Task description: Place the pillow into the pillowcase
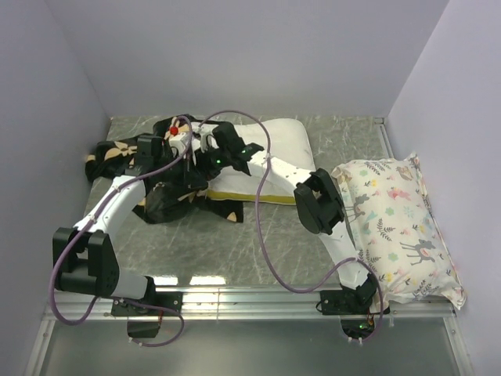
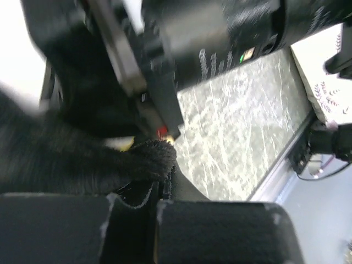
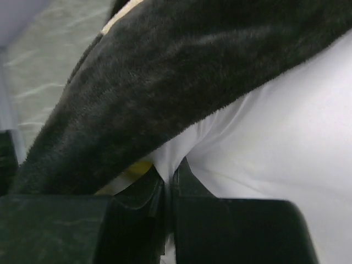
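Black plush fills the nearest part of both wrist views. The left gripper point(image 2: 156, 204) has its jaws drawn almost together, with a tuft of the pillowcase point(image 2: 146, 165) pinched between them. The view is blurred, but I take that tuft to be the hem. The right gripper point(image 3: 168, 190) is narrowed too and nips a fold of the pillow point(image 3: 275, 137) just beside its yellow band point(image 3: 137, 169), with the dark case draped over that corner.

Farther out, seen from above, both wrists meet over the left-middle of the marbled table point(image 1: 219, 251). The case lies bunched to the left. The pillow's left end sits under its edge, and most of the white body stretches bare to the right and toward the back. A deer-print pillow point(image 1: 399, 227) lies well apart by the right wall and has no part in this.

The step in hand looks like feeding the pillow's corner into the mouth, and it is barely begun. The left arm should lift the hem up and open rather than drag it. The right arm should push the corner low and straight leftward, deep into the case. A grip on only a thin fold may slip, so short pushes with fresh grasps would suit.
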Robot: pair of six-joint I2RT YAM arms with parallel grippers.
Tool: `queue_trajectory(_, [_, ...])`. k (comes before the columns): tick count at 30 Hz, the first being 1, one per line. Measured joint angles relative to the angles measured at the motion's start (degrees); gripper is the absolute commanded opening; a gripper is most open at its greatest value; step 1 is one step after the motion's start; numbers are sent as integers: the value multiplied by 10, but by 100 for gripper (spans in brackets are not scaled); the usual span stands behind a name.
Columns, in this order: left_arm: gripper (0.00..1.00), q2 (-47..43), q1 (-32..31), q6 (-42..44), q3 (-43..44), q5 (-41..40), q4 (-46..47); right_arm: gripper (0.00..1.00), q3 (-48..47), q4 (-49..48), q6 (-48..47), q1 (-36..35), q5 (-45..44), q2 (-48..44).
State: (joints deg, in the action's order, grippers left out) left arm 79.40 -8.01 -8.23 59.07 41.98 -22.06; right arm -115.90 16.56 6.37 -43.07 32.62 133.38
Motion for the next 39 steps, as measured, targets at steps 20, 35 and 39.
queue_trajectory(20, [72,1,65,147,151,-35,-207,78,-68,254,-120,183,70,-130])
queue_trajectory(35, [62,416,45,25,525,-358,-116,81,-107,71,-38,126,-95,57])
queue_trajectory(39, [56,429,26,23,504,-384,-116,70,-76,64,-34,124,-69,60])
